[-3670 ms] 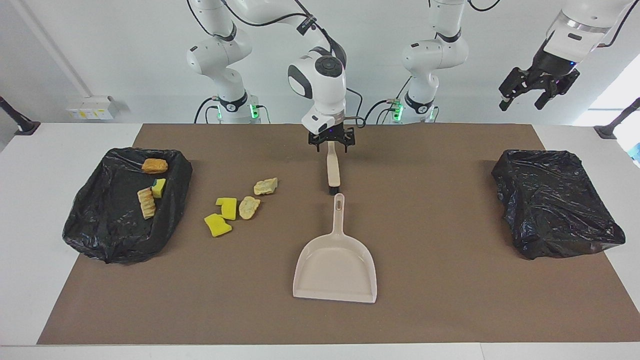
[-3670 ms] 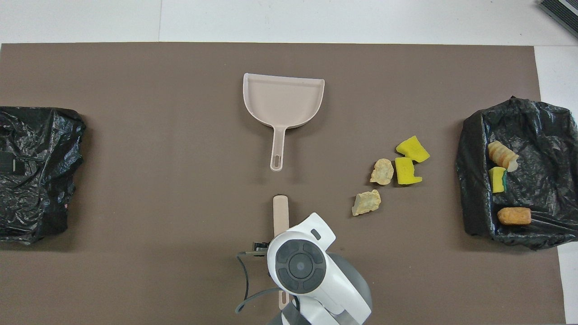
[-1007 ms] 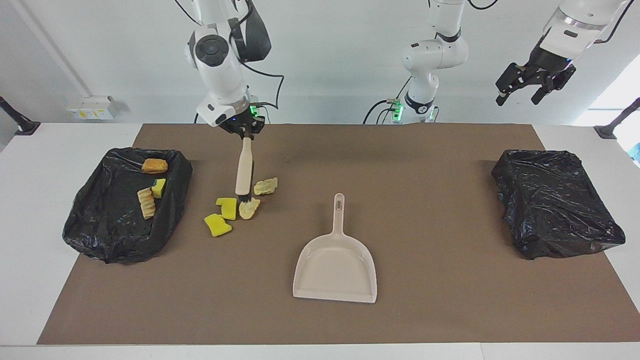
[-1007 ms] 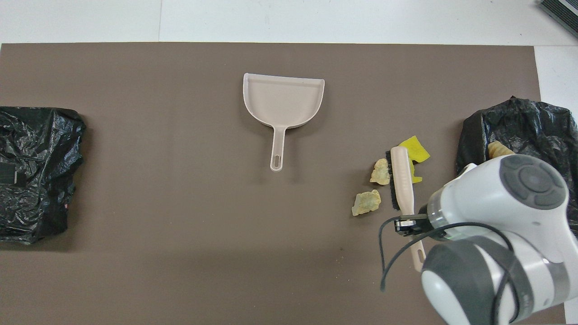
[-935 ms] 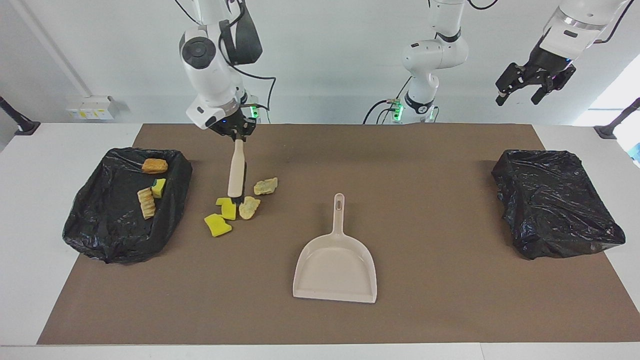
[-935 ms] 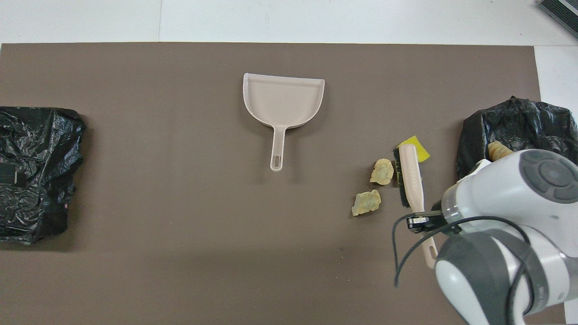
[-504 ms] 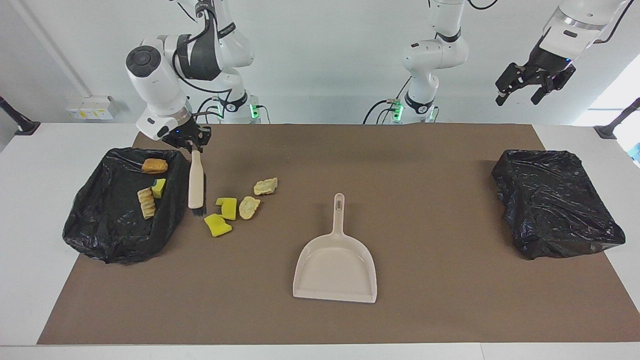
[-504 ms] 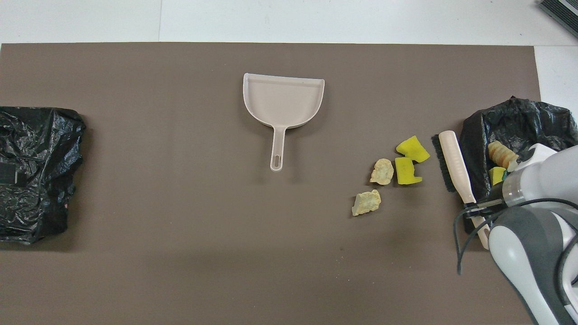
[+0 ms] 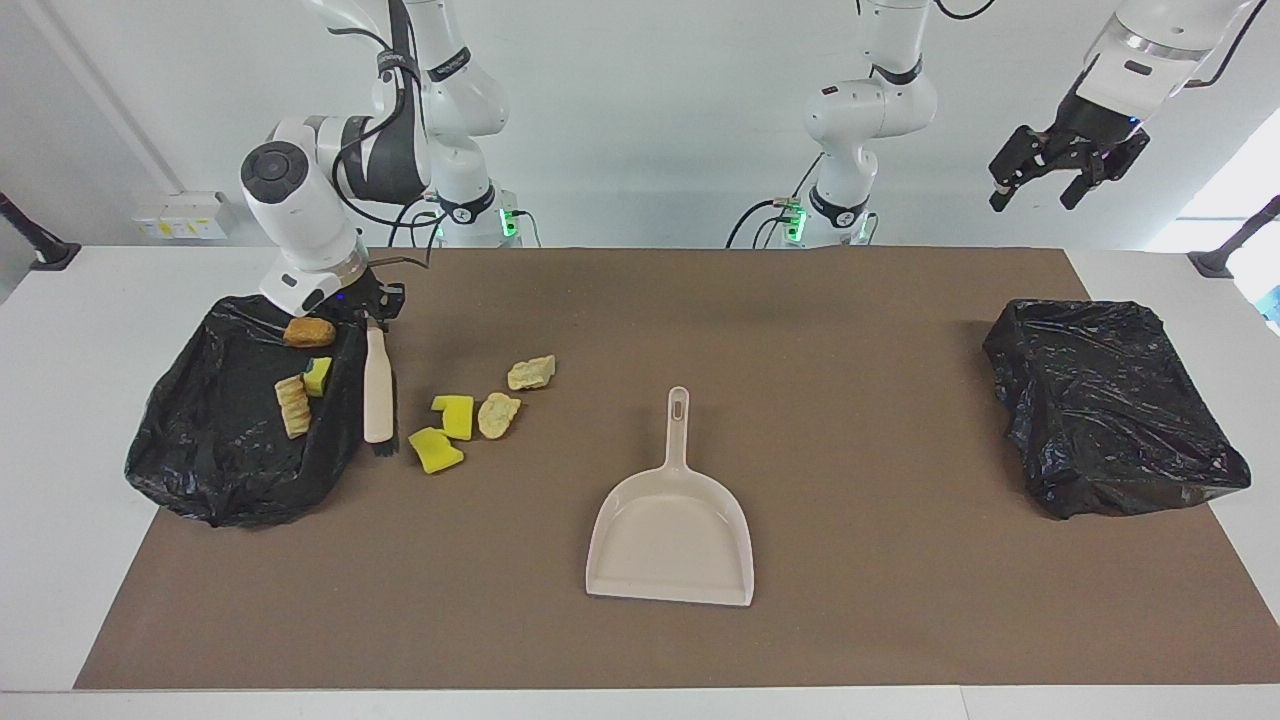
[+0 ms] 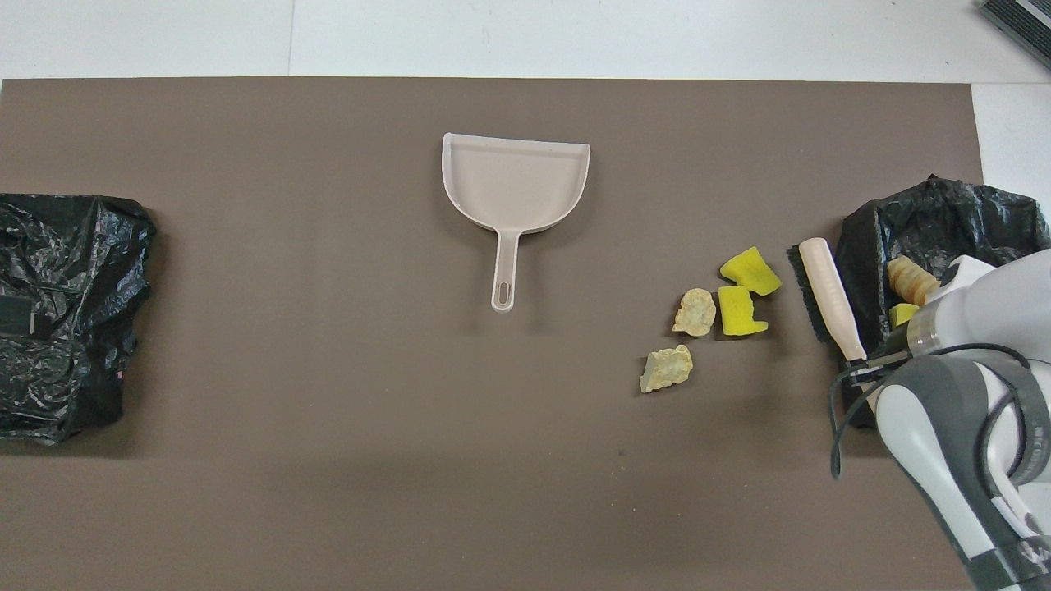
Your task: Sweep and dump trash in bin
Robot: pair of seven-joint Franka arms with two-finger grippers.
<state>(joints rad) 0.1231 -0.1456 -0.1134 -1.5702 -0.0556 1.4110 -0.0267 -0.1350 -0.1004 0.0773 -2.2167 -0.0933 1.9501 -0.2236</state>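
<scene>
you've got the right gripper (image 9: 368,312) clamped on the handle end of the beige-handled brush with black bristles (image 9: 377,394), and it hangs bristles-down between the black-bagged bin at the right arm's end of the table (image 9: 215,470) and the loose scraps. that spot reads as deliberate: from there a stroke can push the pieces toward the beige plastic dustpan (image 9: 672,535), which lies flat at about four o'clock from the scraps in the facing view, handle pointing to the robots.

four pieces of the trash sit on the brown mat (image 9: 900,620): two bright yellow sponge chunks (image 9: 447,430) and two pale yellow lumps (image 9: 513,393), the nearest sponge just beside the bristles. three more already lie in that bin: an orange-brown bread-like piece (image 9: 308,331), a ridged tan one (image 9: 292,406) and a yellow sponge bit (image 9: 318,376).

your left gripper (image 9: 1060,175) waits high over the second black-bagged bin (image 9: 1110,420), jaws spread wide, empty.

hard to read: whether the bristles touch the mat, you can't tell. in the overhead view the right arm's bulk covers the bread-like piece and part of the bin, and the left gripper doesn't show at all.
</scene>
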